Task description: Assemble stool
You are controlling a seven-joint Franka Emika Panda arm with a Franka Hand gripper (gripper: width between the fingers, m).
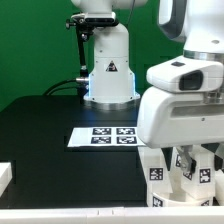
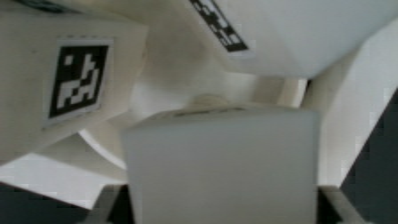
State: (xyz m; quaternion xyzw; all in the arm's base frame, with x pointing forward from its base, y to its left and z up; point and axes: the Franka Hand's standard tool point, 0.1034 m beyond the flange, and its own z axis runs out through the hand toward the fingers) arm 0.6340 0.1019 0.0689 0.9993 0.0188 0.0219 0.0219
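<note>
Here, end effector [image 2: 221, 190] clamped on a white stool leg [image 2: 221, 150], black-and-white square tags [image 1: 156, 173] on legs, marker board [image 1: 104, 137] on black bench [image 1: 50, 130], no words readable.

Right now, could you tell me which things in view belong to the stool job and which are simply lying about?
For the job:
- legs, tagged white blocks bunched under the arm at the exterior view's lower right
- leg filling the wrist view, with another tagged part close by
- claw: fingers not clearly seen

Lying about:
- marker board flat on the table
- white piece at the exterior view's left edge
</note>
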